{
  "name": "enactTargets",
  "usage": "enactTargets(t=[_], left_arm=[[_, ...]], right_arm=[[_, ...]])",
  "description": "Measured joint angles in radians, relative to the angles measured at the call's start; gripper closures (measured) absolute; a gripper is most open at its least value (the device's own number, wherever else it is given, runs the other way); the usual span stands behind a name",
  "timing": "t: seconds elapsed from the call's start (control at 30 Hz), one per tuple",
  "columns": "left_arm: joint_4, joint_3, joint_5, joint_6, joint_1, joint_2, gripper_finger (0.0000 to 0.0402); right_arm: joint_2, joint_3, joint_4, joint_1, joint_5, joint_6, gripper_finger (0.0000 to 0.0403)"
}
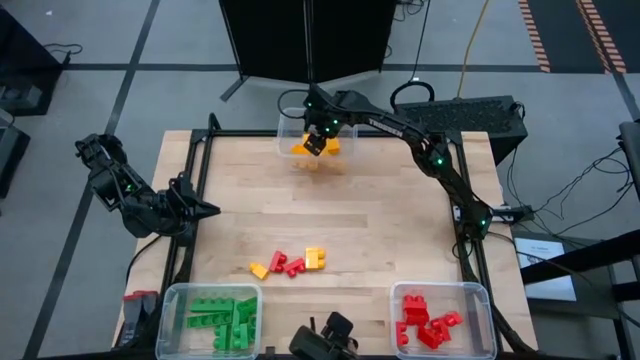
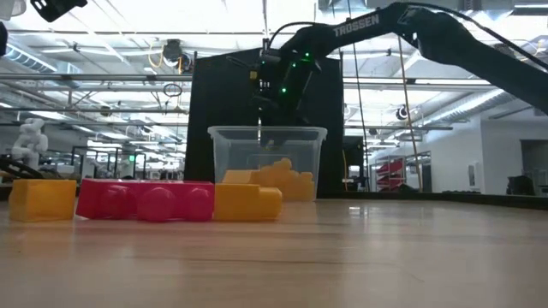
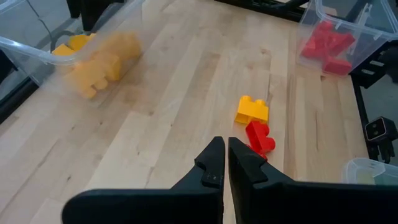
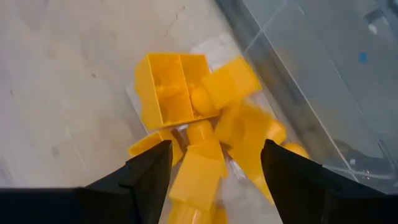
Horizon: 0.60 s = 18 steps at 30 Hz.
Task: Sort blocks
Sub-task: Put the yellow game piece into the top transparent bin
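Three bins sit on the wooden table; four loose blocks lie mid-table. Right gripper is spread, empty; left gripper clenched.

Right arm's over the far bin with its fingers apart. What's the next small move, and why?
Probably lift the right gripper clear of the far bin and swing toward the loose blocks mid-table. Its fingers stand open over the yellow blocks with nothing held, and red and yellow ones remain unsorted. The left gripper waits shut at the table's left side.
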State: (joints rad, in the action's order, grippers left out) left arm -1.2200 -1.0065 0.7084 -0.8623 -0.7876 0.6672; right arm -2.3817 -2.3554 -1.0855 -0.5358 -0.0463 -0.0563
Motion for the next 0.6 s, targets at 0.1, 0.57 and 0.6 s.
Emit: enactTargets(t=[0.1, 0.57, 0.6], left_arm=[[0.000, 0.000, 0.000, 0.000, 0.000, 0.000, 0.0398], [0.008, 0.000, 0.000, 0.002, 0.000, 0.000, 0.0398], [0.008, 0.000, 0.000, 0.002, 0.000, 0.000, 0.0398]], right_arm=[[0.015, 0.000, -0.008, 0.000, 0.002, 0.000, 0.0166], [0.063, 0.000, -0.008, 0.000, 0.048, 0.000, 0.0166], [0.065, 0.000, -0.006, 0.000, 0.048, -0.001, 0.0166]])
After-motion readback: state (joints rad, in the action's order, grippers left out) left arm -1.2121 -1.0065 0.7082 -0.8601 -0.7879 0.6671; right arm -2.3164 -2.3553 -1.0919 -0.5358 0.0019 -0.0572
